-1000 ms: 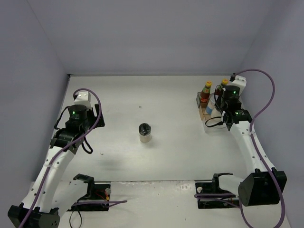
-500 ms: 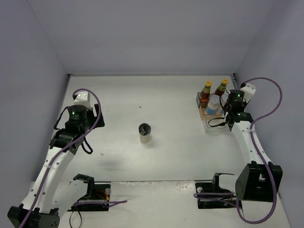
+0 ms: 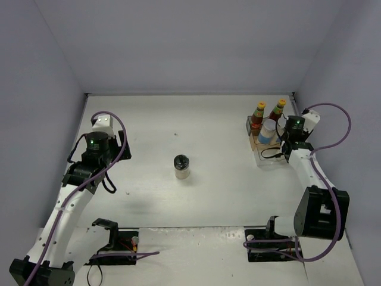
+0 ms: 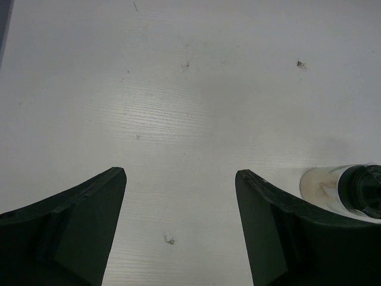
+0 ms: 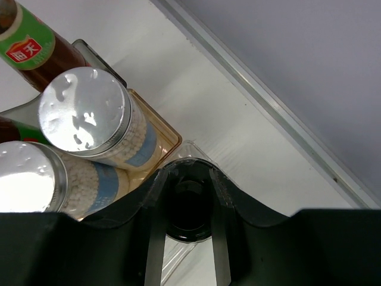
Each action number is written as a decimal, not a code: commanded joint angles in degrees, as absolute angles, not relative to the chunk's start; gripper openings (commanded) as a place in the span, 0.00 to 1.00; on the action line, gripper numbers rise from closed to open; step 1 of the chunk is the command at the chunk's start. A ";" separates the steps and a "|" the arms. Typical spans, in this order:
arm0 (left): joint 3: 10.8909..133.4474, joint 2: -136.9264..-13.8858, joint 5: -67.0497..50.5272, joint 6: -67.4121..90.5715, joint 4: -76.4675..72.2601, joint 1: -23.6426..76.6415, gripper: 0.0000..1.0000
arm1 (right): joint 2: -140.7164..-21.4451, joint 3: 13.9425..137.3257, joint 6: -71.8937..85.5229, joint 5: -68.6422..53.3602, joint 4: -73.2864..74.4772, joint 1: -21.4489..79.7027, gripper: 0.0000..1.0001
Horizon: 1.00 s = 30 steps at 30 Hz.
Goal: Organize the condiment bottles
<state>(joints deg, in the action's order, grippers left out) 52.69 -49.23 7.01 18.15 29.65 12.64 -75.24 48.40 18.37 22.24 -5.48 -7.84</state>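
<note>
Two red sauce bottles point(image 3: 259, 113) point(image 3: 277, 109) with yellow caps stand on the back tier of the clear organizer point(image 3: 266, 159) at the far right. A silver-lidded shaker point(image 3: 267, 131) stands in front of them. The right wrist view shows two shakers point(image 5: 83, 113) point(image 5: 30, 179) side by side. My right gripper point(image 3: 283, 145) point(image 5: 187, 179) is shut on a black-lidded jar point(image 5: 189, 208) at the organizer's front tier. A second black-lidded pale jar point(image 3: 182, 167) point(image 4: 351, 190) stands alone mid-table. My left gripper point(image 3: 112, 137) point(image 4: 178, 173) is open and empty, well left of that jar.
Grey walls close the table at the back and sides; the right wall is close behind the organizer. The organizer's amber-tinted rim point(image 5: 172, 140) lies just left of my right fingers. Two black stands sit at the near edge by the arm bases.
My right wrist has moved right and a little toward the near edge, uncovering the shaker and the second red bottle. The left arm and the mid-table jar have not moved.
</note>
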 commanded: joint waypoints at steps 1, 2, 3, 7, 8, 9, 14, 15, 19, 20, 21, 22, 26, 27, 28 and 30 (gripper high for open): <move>54.14 -49.04 6.85 18.46 25.84 12.75 0.74 | -76.11 48.87 19.51 24.96 -14.14 -8.26 0.00; 54.14 -49.13 6.77 18.46 25.93 12.83 0.74 | -76.37 48.35 19.60 24.79 -14.50 -8.26 0.00; 54.14 -49.22 6.85 18.46 25.93 12.83 0.74 | -76.99 48.08 19.86 24.70 -14.94 -8.26 0.00; 54.14 -49.22 6.86 18.46 25.93 12.83 0.74 | -78.05 46.85 20.21 24.17 -16.08 -8.26 0.00; 54.14 -49.22 6.86 18.46 25.75 12.83 0.74 | -78.31 46.15 20.21 24.08 -16.34 -8.26 0.00; 54.14 -49.13 6.77 18.37 25.66 12.83 0.74 | -78.40 45.71 20.30 24.17 -16.87 -8.26 0.00; 54.05 -49.13 6.77 18.37 25.66 12.83 0.74 | -78.66 43.60 21.35 24.52 -17.23 -8.26 0.01; 54.05 -49.13 6.77 18.37 25.66 12.83 0.74 | -78.66 43.33 21.53 24.43 -17.23 -8.26 0.01; 54.05 -49.04 6.77 18.37 25.66 12.75 0.74 | -76.91 42.19 22.15 24.43 -16.53 -8.26 0.25; 54.05 -49.04 6.77 18.37 25.66 12.83 0.74 | -76.38 42.27 22.32 24.35 -16.35 -8.26 0.32; 54.05 -49.13 6.77 18.37 25.66 12.83 0.74 | -75.16 42.36 22.50 24.00 -15.74 -8.17 0.37; 54.14 -49.13 6.77 18.37 25.66 12.83 0.74 | -74.54 42.97 22.67 23.82 -15.21 -8.17 0.46; 54.05 -49.04 6.77 18.37 25.66 12.83 0.74 | -71.90 45.25 22.85 22.41 -12.92 -8.09 0.66; 54.05 -48.96 6.85 18.37 25.66 12.83 0.74 | -71.11 45.79 22.76 22.24 -11.79 -8.09 0.69; 54.05 -49.04 6.77 18.37 25.66 12.83 0.74 | -70.67 46.40 22.76 21.98 -11.34 -8.00 0.73; 54.05 -49.04 6.77 18.37 25.66 12.74 0.74 | -69.35 48.07 22.76 21.62 -9.68 -7.91 0.77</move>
